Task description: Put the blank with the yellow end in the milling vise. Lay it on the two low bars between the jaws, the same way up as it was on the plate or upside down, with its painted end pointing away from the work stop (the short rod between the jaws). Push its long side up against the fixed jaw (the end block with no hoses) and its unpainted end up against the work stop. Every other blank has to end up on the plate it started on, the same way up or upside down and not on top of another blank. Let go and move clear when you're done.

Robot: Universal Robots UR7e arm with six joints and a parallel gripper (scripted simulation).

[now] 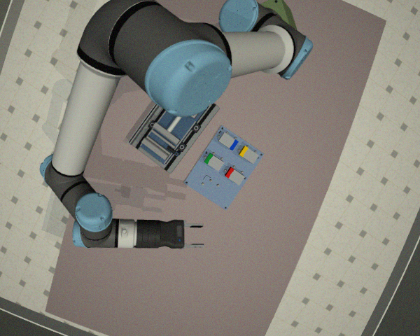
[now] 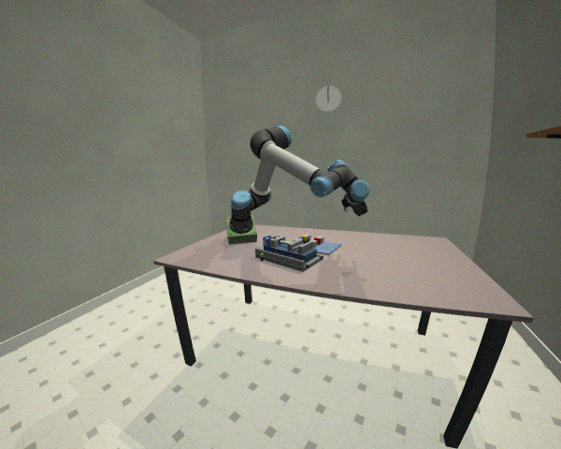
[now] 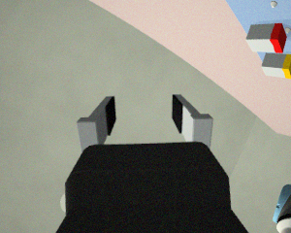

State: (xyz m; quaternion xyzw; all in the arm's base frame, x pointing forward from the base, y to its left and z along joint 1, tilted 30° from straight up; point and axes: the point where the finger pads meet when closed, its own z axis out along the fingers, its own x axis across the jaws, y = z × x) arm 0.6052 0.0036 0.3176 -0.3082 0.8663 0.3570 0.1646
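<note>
The blank with the yellow end (image 1: 249,155) (image 3: 277,65) lies on the blue plate (image 1: 197,187) (image 2: 330,248), at its right corner in the top view. On the same plate lie the blank with the blue end (image 1: 227,140), the blank with the green end (image 1: 213,162) and the blank with the red end (image 1: 235,176) (image 3: 267,38). The milling vise (image 1: 169,167) (image 2: 290,258) stands left of the plate in the top view, partly hidden under the arm; I see no blank in its visible part. My gripper (image 1: 203,235) (image 3: 144,107) is open and empty, high above the table, away from plate and vise.
The plate's lower left part has pins and a corner mark with no blank. The arm's elbow (image 1: 188,78) hangs over the far part of the vise in the top view. The green robot base (image 2: 242,236) stands at the table's far left in the exterior view.
</note>
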